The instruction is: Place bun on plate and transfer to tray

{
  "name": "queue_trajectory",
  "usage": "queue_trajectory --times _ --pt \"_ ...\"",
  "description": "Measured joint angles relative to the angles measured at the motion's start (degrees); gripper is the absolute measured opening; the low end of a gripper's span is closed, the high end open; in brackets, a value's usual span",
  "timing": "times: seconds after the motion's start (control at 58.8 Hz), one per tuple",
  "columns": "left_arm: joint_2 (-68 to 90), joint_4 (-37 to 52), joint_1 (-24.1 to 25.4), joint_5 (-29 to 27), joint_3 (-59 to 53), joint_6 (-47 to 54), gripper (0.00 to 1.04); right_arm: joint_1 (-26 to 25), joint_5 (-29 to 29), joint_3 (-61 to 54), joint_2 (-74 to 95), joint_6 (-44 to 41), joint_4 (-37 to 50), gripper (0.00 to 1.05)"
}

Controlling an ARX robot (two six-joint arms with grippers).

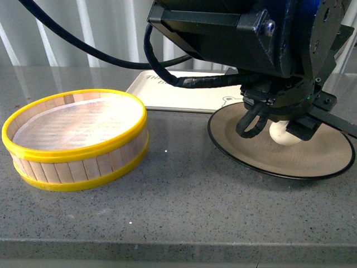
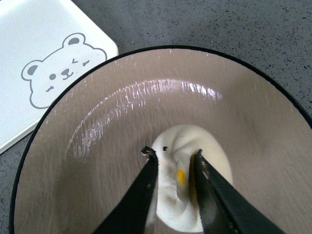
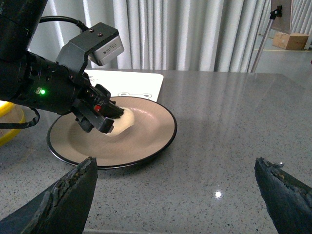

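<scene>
**Left gripper.** The left gripper (image 2: 174,153) is closed to a narrow gap on the bun (image 2: 187,139). Its two fingers pinch the pleated top on either side of the orange dot. The bun sits directly between and below the fingertips. It is round, so it has no long axis to align to.

**Bun position.** The bun appears to rest on the plate (image 2: 122,112), off centre. The right wrist view shows its underside at the plate surface, so the first step looks complete apart from the release.

**Right gripper.** The right gripper (image 3: 174,165) is wide open and empty. It hangs above the tabletop (image 1: 195,212), with the plate ahead of it.

**Governing relation.** The tray (image 2: 29,39) lies just behind the plate, on the side away from the robot. The pictures do not show whether the plate rim touches or overlaps the tray edge. The transfer is judged to be a short push or lift straight away from the robot. The left arm is the nearer one, being already over the plate.

**Containers.**
- Plate: holds the bun only.
- Tray: nothing visible on the exposed part.
- Basket (image 1: 78,167): well apart to the left, with only a pale liner inside.
</scene>
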Motion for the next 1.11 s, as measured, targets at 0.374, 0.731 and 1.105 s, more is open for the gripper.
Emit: queue_trajectory --times 0.374,0.731,1.105 --pt "0.1 0.6 0.3 -0.1 0.0 -2.4 0.85 0.0 0.0 0.0 0.0 0.0 0.0 0.96" --pt "-3.4 0.7 3.7 0.2 -2.0 -6.2 0.98 0.0 0.0 0.0 0.0 0.0 0.0 0.96" --pt "-9.2 -3.9 13.9 -2.1 -1.8 -11.7 0.98 0.0 0.0 0.0 0.0 0.0 0.0 0.96"
